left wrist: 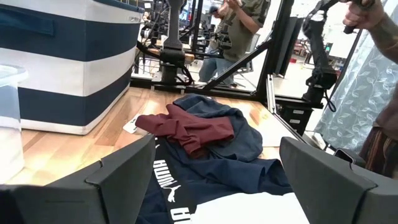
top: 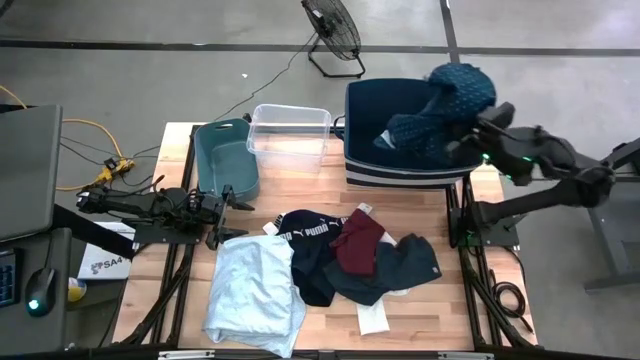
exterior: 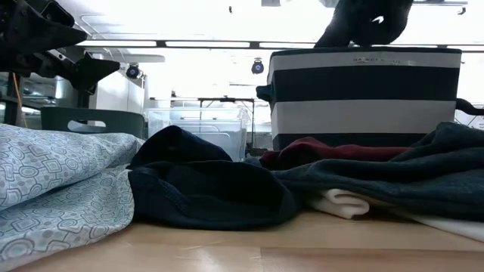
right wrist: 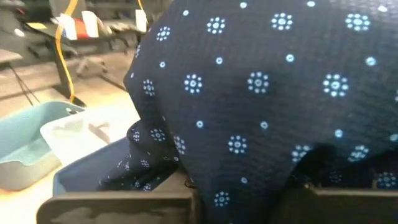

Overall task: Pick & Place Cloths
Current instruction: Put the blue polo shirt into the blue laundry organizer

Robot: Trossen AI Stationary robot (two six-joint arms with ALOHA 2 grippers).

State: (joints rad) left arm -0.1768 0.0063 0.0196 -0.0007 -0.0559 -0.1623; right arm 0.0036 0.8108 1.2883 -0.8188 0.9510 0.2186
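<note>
High view shows the right gripper at the far right corner of the striped navy bin, its fingers clamped on the navy dotted cloth. That cloth bulges over the bin's right rim and trails down and inward, its long axis running from the gripper toward the bin's floor, so most of the fabric already hangs inside or directly above the opening. In the right wrist view the dotted weave fills almost everything ahead of the fingers, draping down into the bin's dark interior; letting go here would likely drop it inside, though the bunch riding on the rim could slide out over the edge

Remaining cloths lie in a heap on the table nearer the front. The pale-blue cloth is spread flat at the left, the black PUMA cloth touches its right edge, the maroon cloth sits on top of the dark pile, and a small white piece pokes out beneath it. The left gripper hovers just behind the pale-blue cloth with fingers wide apart and empty, clearly the nearer arm to this heap; its wrist view looks straight over the PUMA lettering toward the maroon cloth
</note>
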